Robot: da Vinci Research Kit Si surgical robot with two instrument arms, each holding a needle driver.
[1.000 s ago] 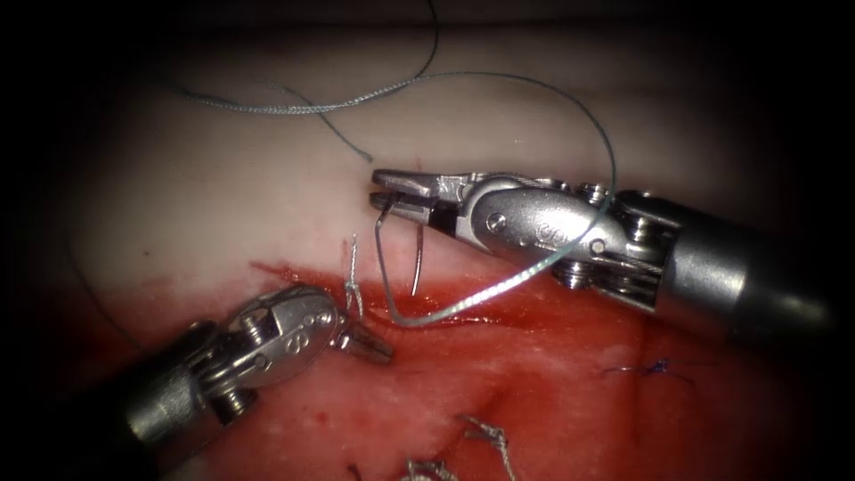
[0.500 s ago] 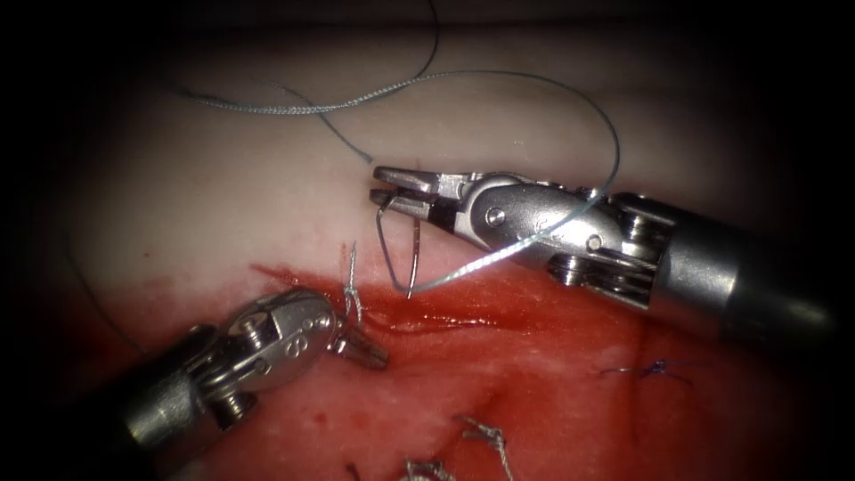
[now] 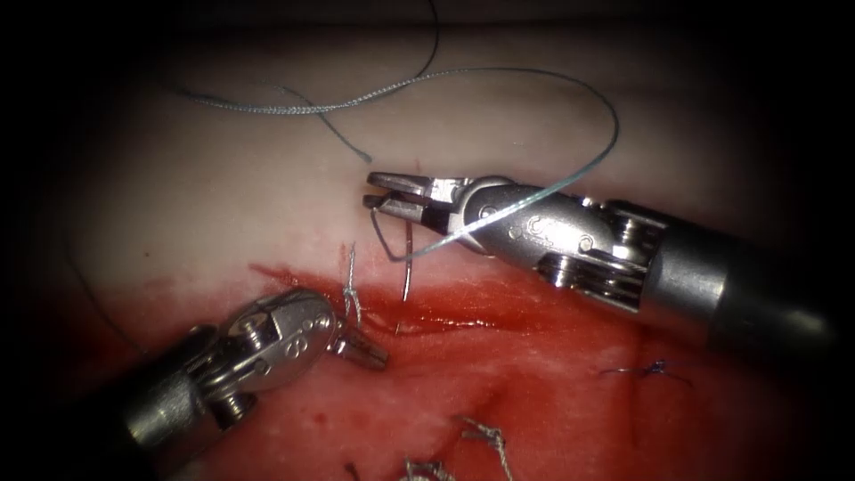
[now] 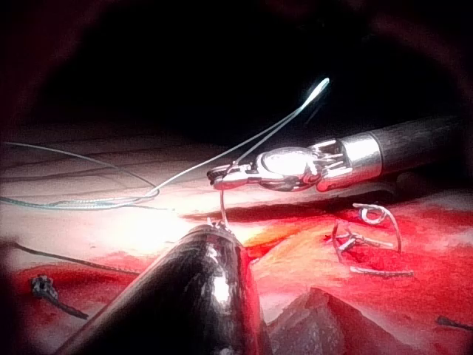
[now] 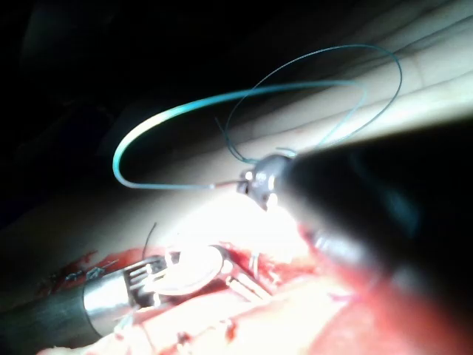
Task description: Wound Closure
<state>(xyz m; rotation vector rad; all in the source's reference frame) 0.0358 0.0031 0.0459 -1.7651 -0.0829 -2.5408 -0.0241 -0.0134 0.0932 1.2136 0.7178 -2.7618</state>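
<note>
While the right arm's steel pincer [image 3: 385, 191] clamps the thin curved steel needle [image 3: 392, 245] near its thread end, clear of the pale, red-stained pork tissue [image 3: 223, 196], its point hangs above the cut [image 3: 427, 316], probably for aiming; the left pincer [image 3: 365, 347] looks shut on nothing, resting just below the cut.

No readable text, labels or numbers — only faint, illegible engraved marks on both tools' wrists

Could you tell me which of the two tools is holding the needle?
The right tool: its shut fingers grip the needle above the tissue; the left tool holds nothing.
</note>
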